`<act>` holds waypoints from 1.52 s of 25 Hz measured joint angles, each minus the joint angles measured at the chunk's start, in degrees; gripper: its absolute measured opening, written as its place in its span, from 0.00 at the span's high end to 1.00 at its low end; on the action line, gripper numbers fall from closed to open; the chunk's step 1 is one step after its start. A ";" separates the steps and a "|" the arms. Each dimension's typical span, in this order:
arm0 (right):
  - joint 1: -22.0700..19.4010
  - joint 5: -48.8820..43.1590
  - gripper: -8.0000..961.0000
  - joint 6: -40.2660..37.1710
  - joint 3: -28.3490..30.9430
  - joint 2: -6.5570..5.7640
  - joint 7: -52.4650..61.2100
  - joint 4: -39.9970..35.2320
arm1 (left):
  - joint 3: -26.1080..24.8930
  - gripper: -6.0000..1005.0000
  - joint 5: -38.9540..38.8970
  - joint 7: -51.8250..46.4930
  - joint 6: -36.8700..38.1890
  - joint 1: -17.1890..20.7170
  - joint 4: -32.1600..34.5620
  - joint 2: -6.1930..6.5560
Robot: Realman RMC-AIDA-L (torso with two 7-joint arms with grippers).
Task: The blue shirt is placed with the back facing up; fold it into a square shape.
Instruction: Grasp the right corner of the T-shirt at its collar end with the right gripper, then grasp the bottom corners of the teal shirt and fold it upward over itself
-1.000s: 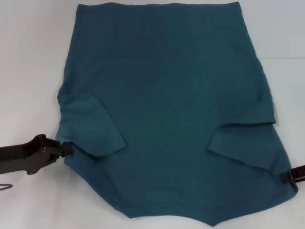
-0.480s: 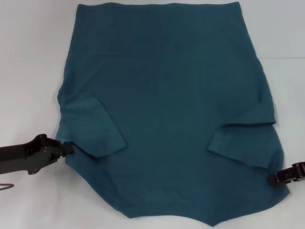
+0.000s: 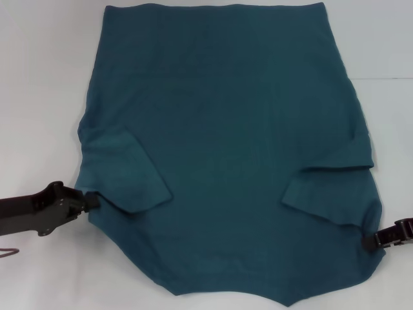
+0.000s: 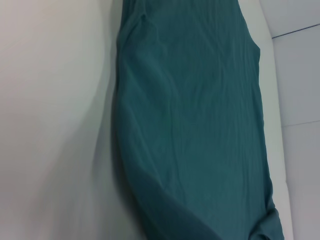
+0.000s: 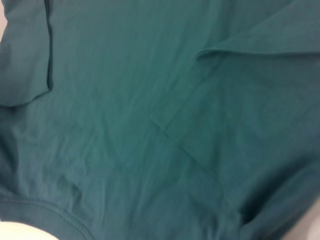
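Observation:
The blue shirt lies flat on the white table, plain side up, its hem at the far end and its neck end at the near edge. Both short sleeves are folded inward, one sleeve on the left and the other sleeve on the right. My left gripper touches the shirt's left edge just below the folded sleeve. At the shirt's right edge, by the near corner, sits my right gripper. Teal cloth fills about half of the left wrist view of the shirt and most of the right wrist view of the shirt.
Bare white table surrounds the cloth on the left and far right. A thin wire-like object lies at the near left edge. A seam in the table runs off to the right.
My right gripper has moved inward and slightly nearer. The left gripper has stayed put, while the shirt's near right corner has shifted inward.

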 joint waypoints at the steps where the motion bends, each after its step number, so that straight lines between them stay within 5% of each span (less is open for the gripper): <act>1: -0.01 -0.01 0.41 -0.04 0.00 -0.04 -0.02 -0.01 | 0.00 0.99 0.00 0.00 0.00 -0.01 0.00 0.00; 12: -0.37 -0.07 0.88 -0.05 0.11 -0.34 0.08 -0.04 | 0.00 0.99 0.00 0.52 0.27 0.03 0.00 0.00; 17: -0.83 0.07 0.95 -2.59 1.29 -1.21 0.00 -0.15 | 0.27 0.99 0.42 1.77 2.64 0.23 0.39 0.46; 24: -2.18 0.11 0.95 -9.59 3.04 -2.91 -0.28 -0.15 | 0.56 0.99 5.53 3.49 9.50 1.34 2.96 1.20; 33: -5.16 -0.15 0.95 -15.47 3.04 -2.92 -0.57 -0.12 | 0.60 0.99 6.54 4.13 17.16 4.68 6.40 1.23; 38: -4.18 3.12 0.95 -11.64 7.31 -2.91 -0.86 -0.03 | 0.24 0.99 6.13 3.73 14.51 2.48 4.59 1.77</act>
